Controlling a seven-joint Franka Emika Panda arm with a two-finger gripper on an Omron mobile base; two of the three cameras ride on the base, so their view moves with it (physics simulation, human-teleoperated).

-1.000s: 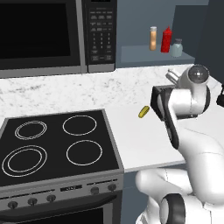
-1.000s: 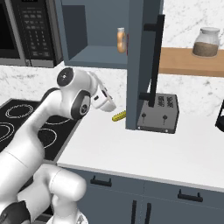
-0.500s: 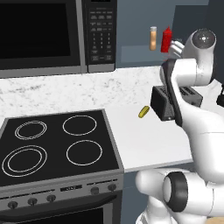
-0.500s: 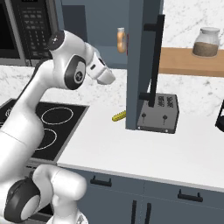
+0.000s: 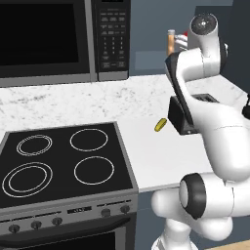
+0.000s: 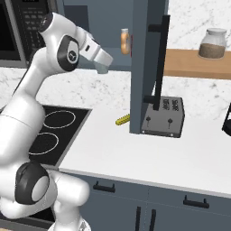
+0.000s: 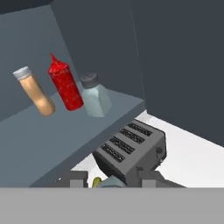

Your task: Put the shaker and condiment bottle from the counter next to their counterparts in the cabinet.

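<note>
**Shaker lifted to shelf height**

On the cabinet (image 7: 65, 131) shelf stand, left to right, orange bottle (image 7: 34, 91), red bottle (image 7: 64, 85), twin shaker (image 7: 95, 97). The pincer (image 6: 103, 67), up from the tabletop (image 6: 149, 149) a second ago, is clenched on the shaker (image 6: 102, 68); placement remains.

The white arm rises from the base and folds forward at the elbow, its hand raised high. The gripper (image 6: 102, 66) points slightly downward, fingers (image 7: 73, 179) closed on the shaker (image 6: 102, 69).
</note>
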